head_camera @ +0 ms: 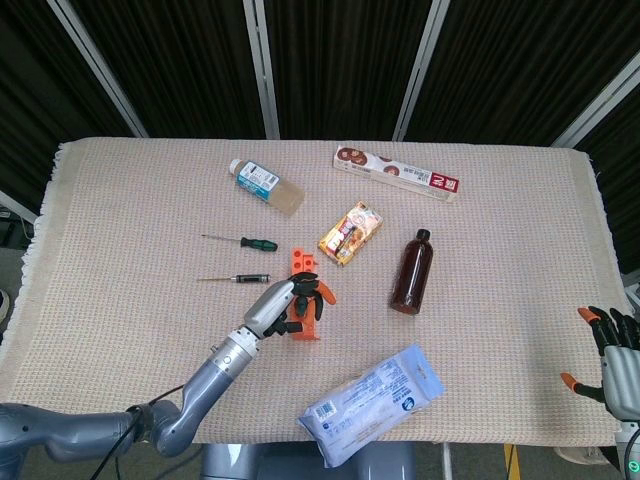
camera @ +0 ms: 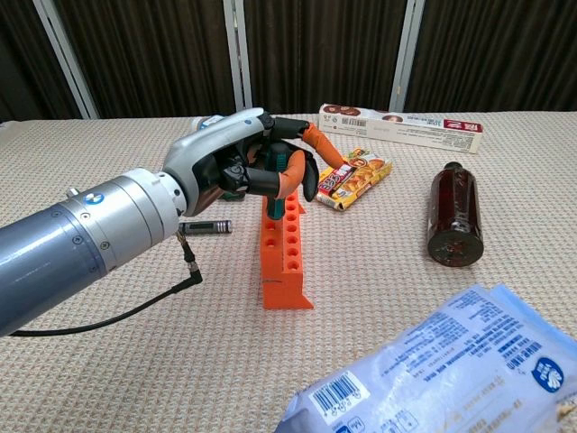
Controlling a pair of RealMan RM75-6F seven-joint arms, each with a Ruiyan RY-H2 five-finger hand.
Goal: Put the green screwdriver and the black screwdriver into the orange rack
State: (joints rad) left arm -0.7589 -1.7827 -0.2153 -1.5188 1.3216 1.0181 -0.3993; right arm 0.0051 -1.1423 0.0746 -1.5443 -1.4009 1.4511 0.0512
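Woven tablecloth [head_camera: 120,300] (orange rack [camera: 282,248] upright)

From my seat, two screwdrivers [head_camera: 243,242] lie left of the rack [camera: 283,255]. Behind it sits a snack pack [head_camera: 350,232]; the bottle [head_camera: 411,272] lies to its right.

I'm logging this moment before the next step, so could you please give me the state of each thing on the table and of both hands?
Orange rack: upright, holes empty.
Green screwdriver: flat, untouched.
Black screwdriver: flat, untouched.
Left hand: over the rack, holding another green screwdriver.
Right hand: open, idle at table edge.
Brown bottle: on its side, capped.
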